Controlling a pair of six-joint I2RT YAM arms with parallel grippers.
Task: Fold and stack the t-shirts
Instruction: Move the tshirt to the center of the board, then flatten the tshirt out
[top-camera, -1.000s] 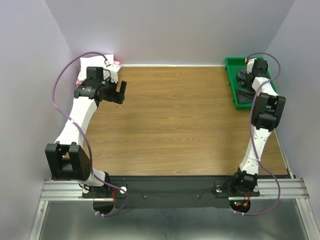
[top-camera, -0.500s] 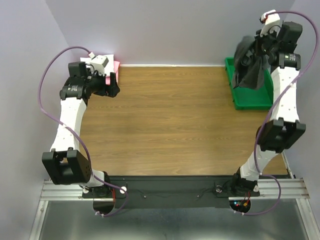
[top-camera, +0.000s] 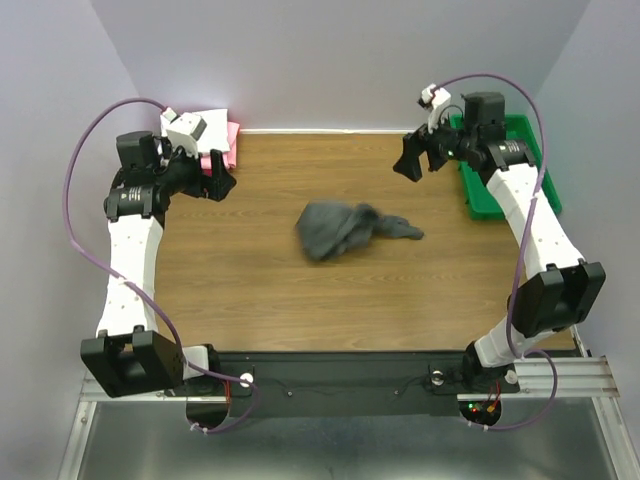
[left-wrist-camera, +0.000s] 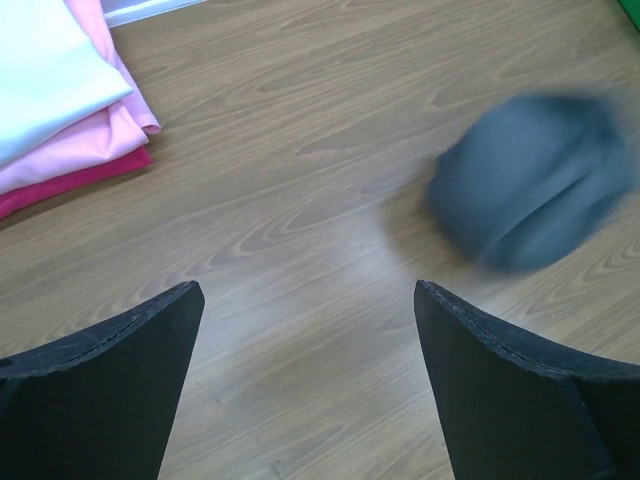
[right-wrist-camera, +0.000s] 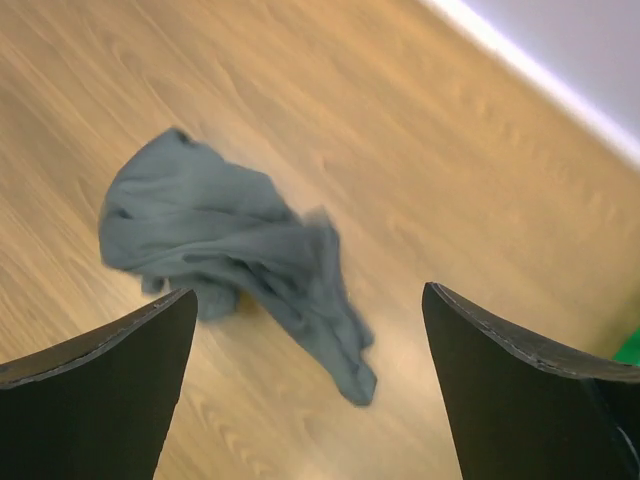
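The left pincer (top-camera: 222, 180) and right pincer (top-camera: 412, 160) gape empty. The crumpled grey t-shirt (top-camera: 345, 230) lies between them, presumably central so both can flatten it.

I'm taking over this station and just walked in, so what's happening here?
Two arms are working on folding t-shirts, but neither holds anything now. A dark grey t-shirt lies crumpled in the middle of the table. The right fingers hang open above it near the green tray; the left fingers, also open, hover by the stack of folded white and pink shirts in the far left corner.
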